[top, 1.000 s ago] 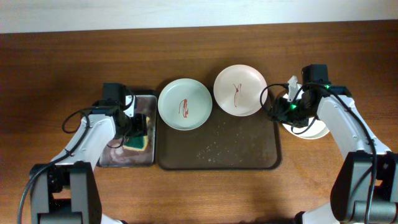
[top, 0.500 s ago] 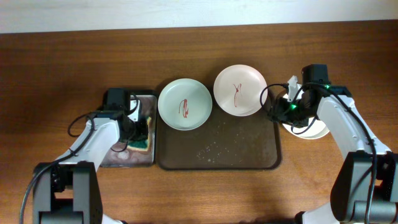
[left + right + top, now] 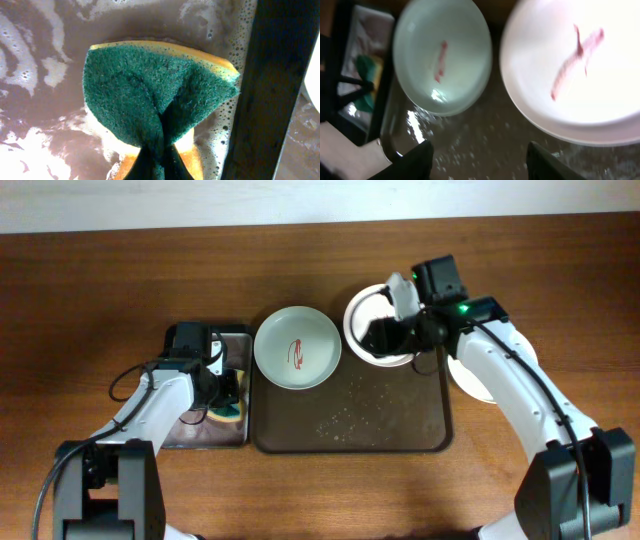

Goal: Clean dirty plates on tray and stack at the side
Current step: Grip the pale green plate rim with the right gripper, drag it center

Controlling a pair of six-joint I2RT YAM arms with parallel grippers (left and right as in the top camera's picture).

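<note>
At the left of the overhead frame, the left gripper hangs over the small black tray of foamy water. Its jaws are pinched tight on a green-and-yellow sponge, which folds upward where they squeeze it. Just right of that lies the large dark brown rectangular tray, its bare floor speckled with droplets. In its upper left corner sits a pale green round plate with a short red sauce squiggle at its middle. In the upper right corner sits a white round plate, also marked with red sauce. The right gripper is above this plate, fingers spread wide and holding nothing. Further right, off the tray on the wooden table, a third white plate shows partly beneath the right arm
</note>
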